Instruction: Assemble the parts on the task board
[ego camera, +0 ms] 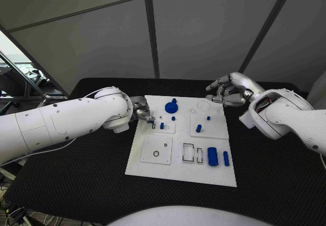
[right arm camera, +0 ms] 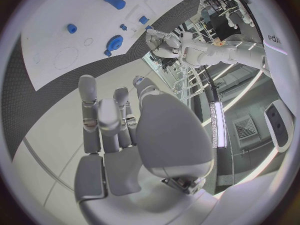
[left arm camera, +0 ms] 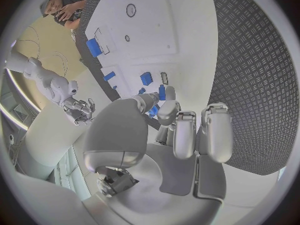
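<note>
We see the left hand [ego camera: 142, 113] at the white task board's [ego camera: 163, 165] far-left edge, fingertips pinching a small blue peg [ego camera: 149, 121], the right hand [ego camera: 227, 92] raised beyond the far-right corner, fingers curled and holding nothing, a blue gear [ego camera: 171, 107] and blue cylinder [ego camera: 212, 156] on the board.

Three cameras, one table
Head camera looks down from above; wrist cameras sit close behind each hand, all probably sharing the white task board [ego camera: 182, 141].

Left hand [ego camera: 141, 113] fingers pinched together low; right hand [ego camera: 227, 92] raised, fingers curled.
</note>
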Controlling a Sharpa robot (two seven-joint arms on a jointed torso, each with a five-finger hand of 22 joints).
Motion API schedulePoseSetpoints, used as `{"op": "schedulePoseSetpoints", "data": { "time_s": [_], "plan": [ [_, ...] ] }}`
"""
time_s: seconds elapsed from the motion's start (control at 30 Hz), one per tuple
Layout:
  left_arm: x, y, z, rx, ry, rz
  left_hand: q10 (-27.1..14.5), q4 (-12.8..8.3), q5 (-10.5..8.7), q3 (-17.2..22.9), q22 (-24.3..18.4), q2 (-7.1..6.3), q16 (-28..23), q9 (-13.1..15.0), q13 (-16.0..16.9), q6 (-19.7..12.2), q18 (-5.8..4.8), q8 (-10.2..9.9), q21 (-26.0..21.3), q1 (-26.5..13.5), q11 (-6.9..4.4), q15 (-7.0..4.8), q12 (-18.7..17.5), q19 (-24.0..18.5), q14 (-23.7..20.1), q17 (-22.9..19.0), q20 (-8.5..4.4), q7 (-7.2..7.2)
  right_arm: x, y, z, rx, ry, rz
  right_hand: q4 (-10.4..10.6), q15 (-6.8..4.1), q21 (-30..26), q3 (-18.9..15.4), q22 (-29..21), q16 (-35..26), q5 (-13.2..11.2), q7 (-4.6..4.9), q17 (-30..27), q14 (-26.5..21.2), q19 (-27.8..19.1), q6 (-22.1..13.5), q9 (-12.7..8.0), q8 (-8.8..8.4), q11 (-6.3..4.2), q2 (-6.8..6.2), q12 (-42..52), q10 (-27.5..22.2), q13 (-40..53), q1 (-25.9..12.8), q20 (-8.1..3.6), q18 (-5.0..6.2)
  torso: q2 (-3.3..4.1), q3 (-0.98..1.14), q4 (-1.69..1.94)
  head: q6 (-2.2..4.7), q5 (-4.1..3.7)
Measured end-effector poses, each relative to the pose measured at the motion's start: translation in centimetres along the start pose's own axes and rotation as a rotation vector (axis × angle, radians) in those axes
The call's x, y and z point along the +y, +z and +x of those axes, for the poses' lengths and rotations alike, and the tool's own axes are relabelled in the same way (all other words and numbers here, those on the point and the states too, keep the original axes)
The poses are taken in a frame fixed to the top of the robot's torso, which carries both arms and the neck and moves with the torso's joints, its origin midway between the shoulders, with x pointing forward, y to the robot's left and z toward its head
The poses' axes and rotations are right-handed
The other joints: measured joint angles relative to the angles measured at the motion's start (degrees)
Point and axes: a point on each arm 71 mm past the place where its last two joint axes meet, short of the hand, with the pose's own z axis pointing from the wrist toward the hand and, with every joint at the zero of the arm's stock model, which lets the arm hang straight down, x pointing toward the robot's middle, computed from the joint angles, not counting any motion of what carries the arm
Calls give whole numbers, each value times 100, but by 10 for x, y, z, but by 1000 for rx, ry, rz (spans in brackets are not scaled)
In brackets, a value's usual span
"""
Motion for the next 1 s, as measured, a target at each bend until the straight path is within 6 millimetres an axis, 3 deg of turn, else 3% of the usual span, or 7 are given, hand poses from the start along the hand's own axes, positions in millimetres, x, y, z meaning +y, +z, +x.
{"op": "schedulePoseSetpoints", "data": {
  "time_s": [1.0],
  "plan": [
    [-2, 5, 11, 20, 17, -14, -1, -57, -44, -11, 0, -31, 0, 26, -26, 0, 0, 21, 0, -31, 3, -20, 0, 0, -21, 0, 0, -41, 0, 0, 0, 1, 0, -2, 15, 0, -25, 16, -4, -28, 28, -21, 6, 0, 0, 21, 0, 36, 0, 0, 0, 0, -26, 0, 0, -1, -3, 3, -1, -25, -13]
  ]
}}
